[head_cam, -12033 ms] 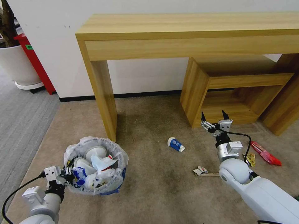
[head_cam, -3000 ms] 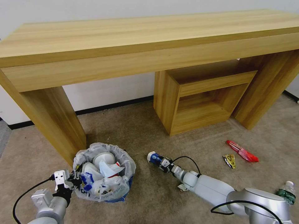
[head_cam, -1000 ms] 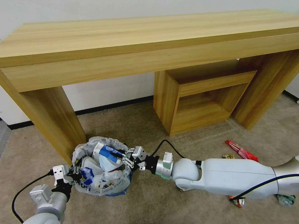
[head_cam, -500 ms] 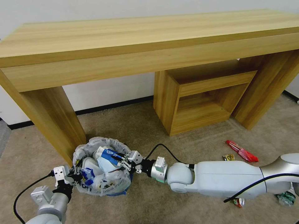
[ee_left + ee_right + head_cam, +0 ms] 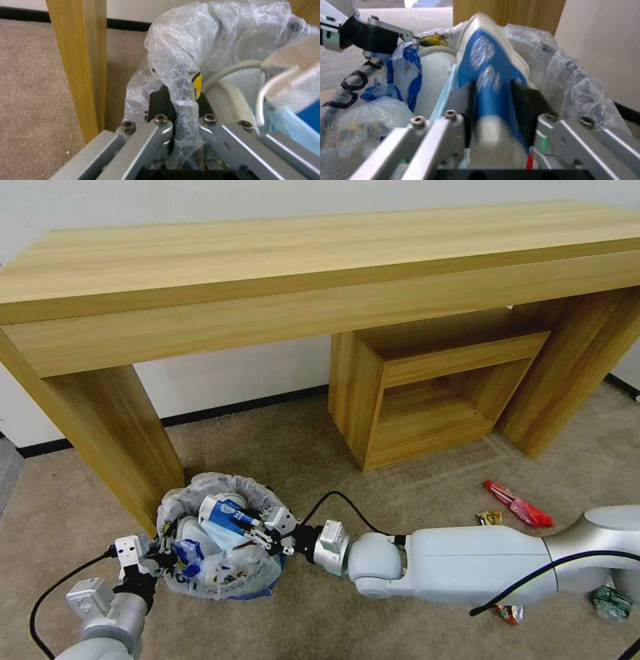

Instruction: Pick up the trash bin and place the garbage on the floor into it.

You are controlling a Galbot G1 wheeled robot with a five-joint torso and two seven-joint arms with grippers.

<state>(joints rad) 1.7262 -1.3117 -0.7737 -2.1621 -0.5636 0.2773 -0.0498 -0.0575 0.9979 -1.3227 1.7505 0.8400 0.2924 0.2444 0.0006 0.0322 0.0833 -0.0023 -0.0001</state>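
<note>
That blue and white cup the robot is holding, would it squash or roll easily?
Probably light: the right gripper alone holds the cup. It looks like thin paper, so it may dent. Being round, it would likely roll on the floor.

I see the beige short-pile carpet floor (image 5: pixel 333 447); it looks matt and a little rough. The long light wooden bench (image 5: pixel 300 267) has a smooth satin face with straight grain lines. The small round blue trash bin (image 5: pixel 257 590) is lined with a thin translucent white plastic bag (image 5: pixel 186 45), crinkled and slightly shiny. My right pincer (image 5: pixel 257 525) has brushed grey metal links with matt black pads, and the blue-white paper cup (image 5: pixel 486 82) between them looks smooth. My left pincer (image 5: pixel 182 105) is made the same. The red wrapper (image 5: pixel 519 504) on the carpet is glossy foil.
</note>
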